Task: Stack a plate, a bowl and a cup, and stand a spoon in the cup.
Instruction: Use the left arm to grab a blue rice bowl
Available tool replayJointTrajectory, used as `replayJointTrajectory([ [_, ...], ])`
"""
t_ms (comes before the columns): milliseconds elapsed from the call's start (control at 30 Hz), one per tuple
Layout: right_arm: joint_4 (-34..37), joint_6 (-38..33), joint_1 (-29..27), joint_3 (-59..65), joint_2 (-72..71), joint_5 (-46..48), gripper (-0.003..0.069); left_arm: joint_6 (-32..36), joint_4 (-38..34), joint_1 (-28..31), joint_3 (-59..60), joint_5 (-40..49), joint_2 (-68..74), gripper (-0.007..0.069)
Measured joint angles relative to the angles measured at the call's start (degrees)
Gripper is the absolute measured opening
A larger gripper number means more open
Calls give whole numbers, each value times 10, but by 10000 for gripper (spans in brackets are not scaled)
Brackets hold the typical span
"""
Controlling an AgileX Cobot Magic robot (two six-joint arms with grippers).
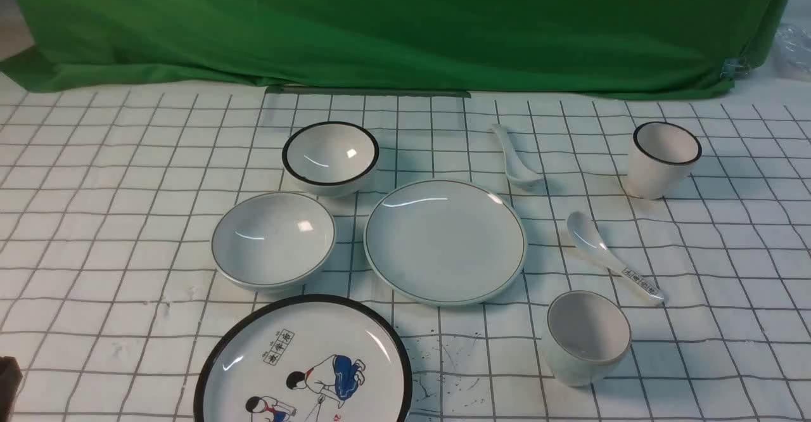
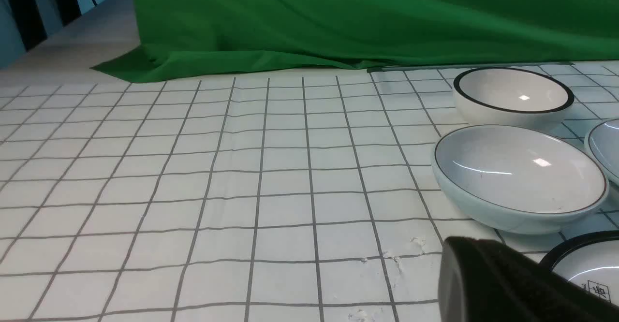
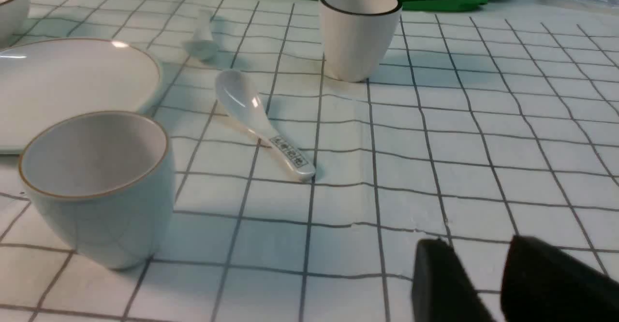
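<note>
Pale-grey shallow bowl awaited lifting onto plain round plate; right gripper parted, left gripper shut.

- Bright, even overhead light is filling every view.
- White glints are shining inside the bowl and plate.
- Shadows are lying soft and short.

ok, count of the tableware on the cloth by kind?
Plates: 2, the plain plate and the cartoon plate
Bowls: 2, the shallow bowl and the black-rimmed bowl
Cups: 2, the squat cup and the black-rimmed cup
Spoons: 2, the plain spoon and the printed spoon
Total: 8
</note>
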Motion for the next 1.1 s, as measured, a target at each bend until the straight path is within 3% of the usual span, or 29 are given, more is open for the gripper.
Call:
replayJointTrajectory([
  [867,0,0,0,0,0,0,238,0,-5,0,0,-1,0,4],
  [1000,0,0,0,0,0,0,238,-4,-62,0,0,-25,0,4],
  [1100,0,0,0,0,0,0,238,-18,-192,0,0,-74,0,4],
])
